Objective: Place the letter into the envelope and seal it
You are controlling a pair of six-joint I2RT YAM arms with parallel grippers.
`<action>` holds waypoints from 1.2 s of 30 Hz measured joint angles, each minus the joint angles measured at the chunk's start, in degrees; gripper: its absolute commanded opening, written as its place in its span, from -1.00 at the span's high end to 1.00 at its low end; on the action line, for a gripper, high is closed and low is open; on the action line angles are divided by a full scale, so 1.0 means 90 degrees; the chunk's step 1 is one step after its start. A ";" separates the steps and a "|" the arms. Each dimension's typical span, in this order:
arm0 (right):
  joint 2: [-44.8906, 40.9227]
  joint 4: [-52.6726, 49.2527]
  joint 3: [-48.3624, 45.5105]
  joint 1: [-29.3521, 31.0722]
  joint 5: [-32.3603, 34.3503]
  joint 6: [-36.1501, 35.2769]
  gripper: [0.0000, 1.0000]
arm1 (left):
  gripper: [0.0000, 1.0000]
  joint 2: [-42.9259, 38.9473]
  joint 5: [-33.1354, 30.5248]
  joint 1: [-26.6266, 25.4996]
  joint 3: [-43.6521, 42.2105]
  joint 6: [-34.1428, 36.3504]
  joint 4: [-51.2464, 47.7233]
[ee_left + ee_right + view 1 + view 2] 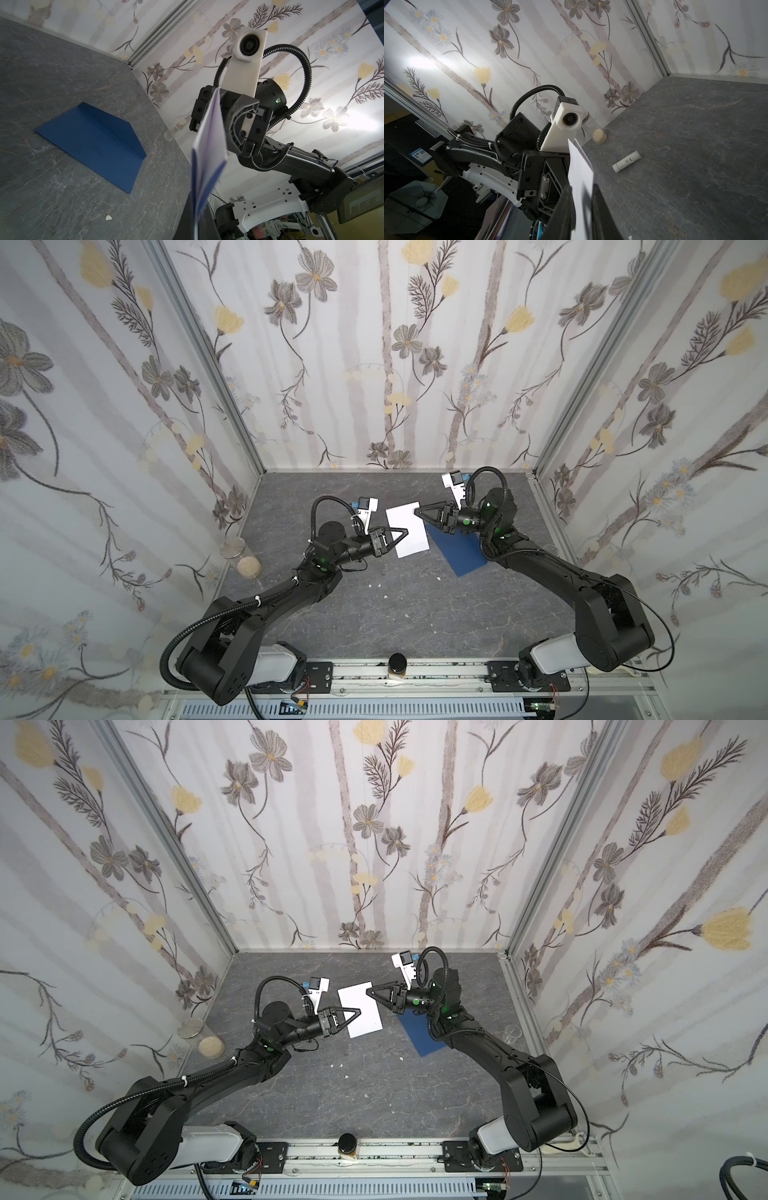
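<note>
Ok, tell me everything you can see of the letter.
The letter is white paper, seemingly folded into layers, with blue edging visible in the left wrist view. Its plain white side faces up. The left gripper and right gripper, both shut, pinch opposite edges, holding it above the table beside the envelope.

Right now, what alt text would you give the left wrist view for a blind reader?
A white letter, seen edge-on, is pinched by the left gripper and the right gripper facing it. Beyond, a dark blue envelope lies flap-open on the grey table.
</note>
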 measured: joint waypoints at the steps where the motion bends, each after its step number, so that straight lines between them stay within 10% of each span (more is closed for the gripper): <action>1: 0.0000 0.0000 -0.0010 0.0005 0.0012 -0.0049 0.50 | 1.00 0.0005 0.0002 0.0000 0.0017 -0.0002 -0.0002; 6: -0.0036 0.0005 -0.0061 0.0005 0.0049 -0.0058 0.12 | 1.00 0.0036 -0.0007 -0.0002 0.0066 -0.0005 0.0000; 9: -0.0056 0.0007 -0.0070 0.0019 0.0049 -0.0080 0.93 | 1.00 0.0044 -0.0027 -0.0002 0.0066 -0.0002 0.0000; 12: -0.0078 0.0007 -0.0075 0.0024 0.0049 -0.0080 1.00 | 1.00 0.0049 -0.0063 -0.0010 0.0066 -0.0002 -0.0002; 16: -0.0083 -0.0024 -0.0107 0.0034 0.0051 -0.0073 0.12 | 1.00 0.0049 -0.0085 -0.0012 0.0068 -0.0010 -0.0002; 21: -0.0083 -0.0078 -0.0121 0.0049 0.0049 -0.0083 0.15 | 1.00 0.0036 -0.0146 -0.0017 0.0068 -0.0027 -0.0005; 24: -0.0083 -0.0085 -0.0141 0.0053 0.0051 -0.0080 0.94 | 1.00 0.0002 -0.0170 -0.0017 0.0068 -0.0024 0.0002; 27: -0.0095 -0.0121 -0.0175 0.0056 0.0056 -0.0063 1.00 | 1.00 0.0000 -0.0182 -0.0015 0.0068 -0.0019 -0.0002; 31: -0.0131 -0.0126 -0.0223 0.0063 0.0051 -0.0073 0.20 | 1.00 0.0000 -0.0187 -0.0015 0.0068 -0.0027 -0.0002; 36: -0.0277 -0.0177 -0.0333 0.0058 0.0051 -0.0078 0.34 | 1.00 -0.0034 -0.0296 -0.0012 0.0068 -0.0032 -0.0002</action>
